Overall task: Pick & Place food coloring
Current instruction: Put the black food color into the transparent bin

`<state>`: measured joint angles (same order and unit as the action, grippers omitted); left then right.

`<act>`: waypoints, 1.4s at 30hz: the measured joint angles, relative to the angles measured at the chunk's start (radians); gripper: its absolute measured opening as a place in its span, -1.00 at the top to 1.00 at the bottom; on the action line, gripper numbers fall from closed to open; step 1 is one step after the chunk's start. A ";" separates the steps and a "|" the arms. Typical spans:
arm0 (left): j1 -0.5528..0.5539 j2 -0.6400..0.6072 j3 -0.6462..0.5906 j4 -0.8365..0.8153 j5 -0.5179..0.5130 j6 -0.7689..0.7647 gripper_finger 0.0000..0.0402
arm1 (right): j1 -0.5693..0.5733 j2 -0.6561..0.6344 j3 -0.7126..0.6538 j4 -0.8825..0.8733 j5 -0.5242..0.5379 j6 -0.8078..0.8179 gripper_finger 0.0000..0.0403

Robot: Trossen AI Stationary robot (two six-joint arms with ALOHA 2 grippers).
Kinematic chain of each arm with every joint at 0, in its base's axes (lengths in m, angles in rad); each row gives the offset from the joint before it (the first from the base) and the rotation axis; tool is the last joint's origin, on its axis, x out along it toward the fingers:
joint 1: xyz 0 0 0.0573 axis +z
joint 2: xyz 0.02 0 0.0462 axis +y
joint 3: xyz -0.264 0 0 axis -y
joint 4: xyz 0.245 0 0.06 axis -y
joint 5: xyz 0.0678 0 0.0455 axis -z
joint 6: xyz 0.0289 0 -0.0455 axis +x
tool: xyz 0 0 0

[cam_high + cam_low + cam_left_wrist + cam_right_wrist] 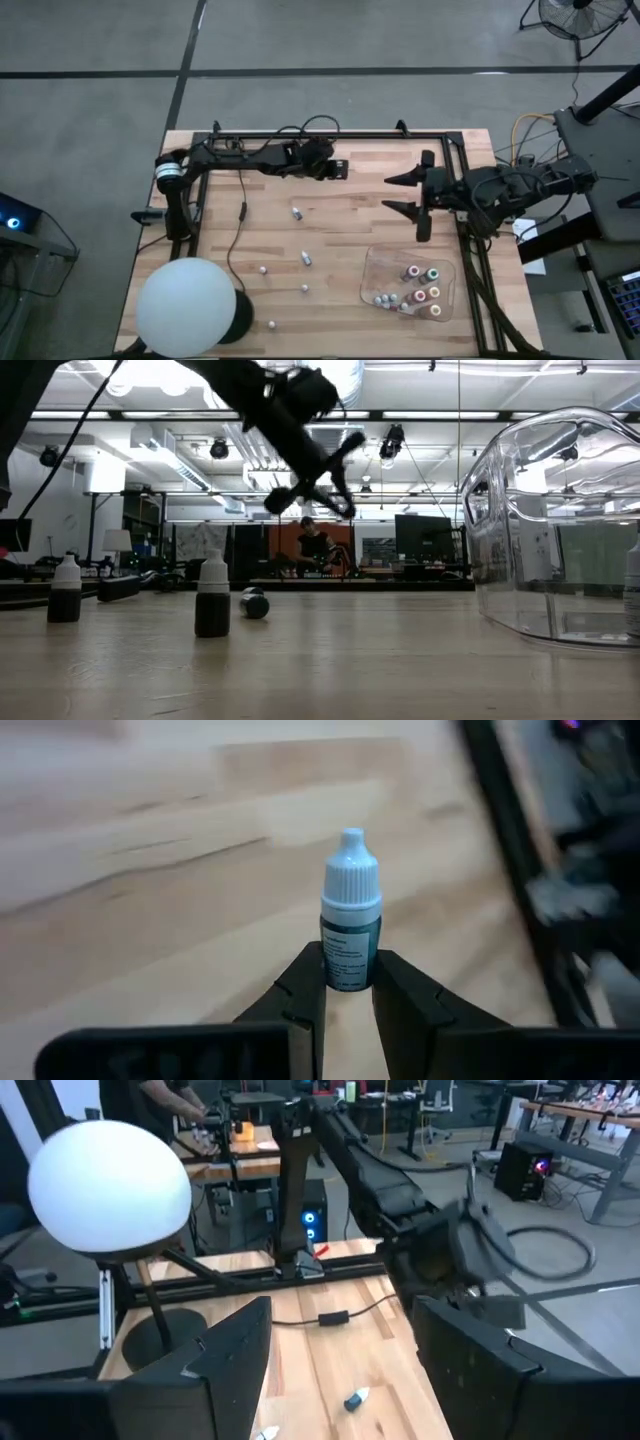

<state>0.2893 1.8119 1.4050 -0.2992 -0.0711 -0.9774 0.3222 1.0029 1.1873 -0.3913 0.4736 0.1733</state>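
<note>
left hand pinching one bottle | right hand spread

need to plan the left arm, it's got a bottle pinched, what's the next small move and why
Probably carry it toward the tray. The left gripper is shut on a white-capped bottle near the table's far edge, while the tray with other bottles sits at the near right. The right gripper hangs open between them, so pass with care.

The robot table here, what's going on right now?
The left gripper is shut on a small white-capped food coloring bottle, raised near the table's back edge. The right gripper hangs open and empty over the table. Several bottles already sit in the clear tray; a few more are scattered on the wooden table.
</note>
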 joint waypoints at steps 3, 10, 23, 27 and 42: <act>-0.021 -0.013 0.076 -0.015 0.019 0.105 0.78 | 0.000 -0.017 0.000 0.001 0.000 -0.001 -0.16; -0.082 -0.034 0.285 -0.122 0.032 0.380 0.79 | 0.000 -0.024 0.069 0.006 0.000 0.000 -0.31; -0.252 -0.098 0.415 -0.154 0.067 0.641 0.79 | -0.001 0.050 0.426 -0.475 0.000 0.103 -0.60; -0.303 -0.098 0.415 -0.160 0.071 0.647 0.79 | -0.003 0.135 0.578 -0.637 -0.018 0.123 -0.56; -0.441 -0.096 0.415 -0.161 0.059 0.667 0.79 | -0.096 0.506 0.957 -0.961 -0.354 0.185 -0.52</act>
<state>-0.1517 1.7157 1.8198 -0.4603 -0.0118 -0.3105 0.2257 1.5085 2.1444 -1.3518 0.1196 0.3581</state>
